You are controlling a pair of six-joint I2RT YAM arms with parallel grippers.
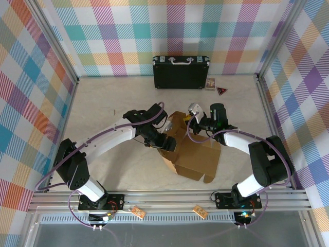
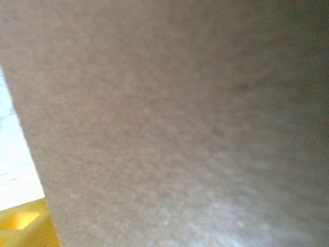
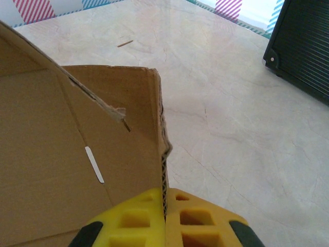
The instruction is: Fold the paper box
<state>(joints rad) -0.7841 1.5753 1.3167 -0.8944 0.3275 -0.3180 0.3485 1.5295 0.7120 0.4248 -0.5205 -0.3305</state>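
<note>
Paper box (image 1: pixel 195 159), plain brown corrugated cardboard, sits mid-way on the pale marbled bench (image 1: pixel 103 103) between both arms. I judge it about half folded: some walls stand, a near flap lies flat, and nothing is closed. The right hand (image 3: pixel 165 218) pinches a raised wall's edge; the left hand (image 1: pixel 163 140) gapes wide against the left wall. One box, two hands, one black hard case (image 1: pixel 180 72).

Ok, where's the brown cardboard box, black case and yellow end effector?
Brown cardboard box (image 1: pixel 198 157): top view, flat panel.
Black hard case (image 1: pixel 180 77): top view, front face.
Yellow right end effector (image 3: pixel 165 206): right wrist view, bottom edge.
</note>
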